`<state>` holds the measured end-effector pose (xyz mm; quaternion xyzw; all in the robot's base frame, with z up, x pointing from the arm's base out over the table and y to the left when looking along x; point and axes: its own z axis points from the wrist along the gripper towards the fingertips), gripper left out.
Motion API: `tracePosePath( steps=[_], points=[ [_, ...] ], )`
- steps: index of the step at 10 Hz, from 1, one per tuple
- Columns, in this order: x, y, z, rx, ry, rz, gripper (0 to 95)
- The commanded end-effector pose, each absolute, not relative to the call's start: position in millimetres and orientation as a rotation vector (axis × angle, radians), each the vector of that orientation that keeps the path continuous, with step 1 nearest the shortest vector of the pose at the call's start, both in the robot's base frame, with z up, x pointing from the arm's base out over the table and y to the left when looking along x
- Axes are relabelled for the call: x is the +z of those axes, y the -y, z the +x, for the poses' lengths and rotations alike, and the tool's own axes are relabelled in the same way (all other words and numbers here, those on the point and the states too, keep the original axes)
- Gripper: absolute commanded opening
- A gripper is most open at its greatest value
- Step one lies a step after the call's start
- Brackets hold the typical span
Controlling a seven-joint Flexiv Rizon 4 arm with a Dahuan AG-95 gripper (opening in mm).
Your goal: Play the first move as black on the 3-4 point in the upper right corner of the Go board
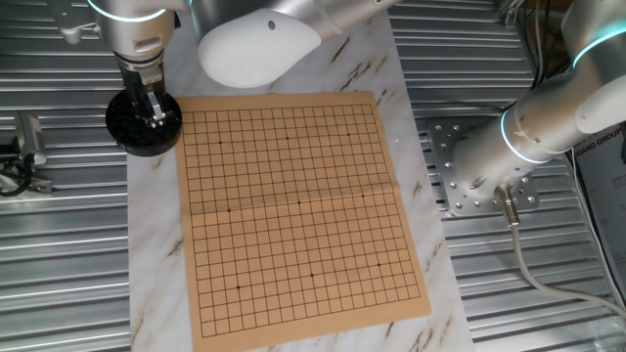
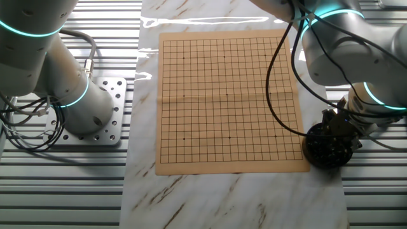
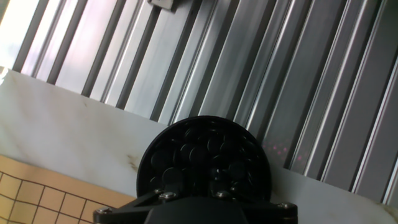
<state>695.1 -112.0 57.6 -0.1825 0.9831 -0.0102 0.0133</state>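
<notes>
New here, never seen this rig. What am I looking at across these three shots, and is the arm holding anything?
It is one robot arm with a two-finger gripper. Two pictures come from fixed cameras on opposite sides of the table; the third is from a camera on the hand, looking along the fingers.

On a marble-look sheet lies the board, a tan wooden Go grid with no stones on it. Next to one corner stands a round black bowl, and the hand view shows it full of black stones.

The gripper is down at the bowl, fingers in or just above the stones. Whether it has closed on one cannot be told from these pictures.
</notes>
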Motion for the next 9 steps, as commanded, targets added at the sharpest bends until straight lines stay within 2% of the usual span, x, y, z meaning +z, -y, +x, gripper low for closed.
tracePosePath(
  steps=[1,9],
  points=[
    [56.1,112.5,694.7,-0.03,-3.06,-0.571,19.0],
    [51.5,112.7,694.5,-0.026,-3.057,-0.566,19.0]
  ],
)
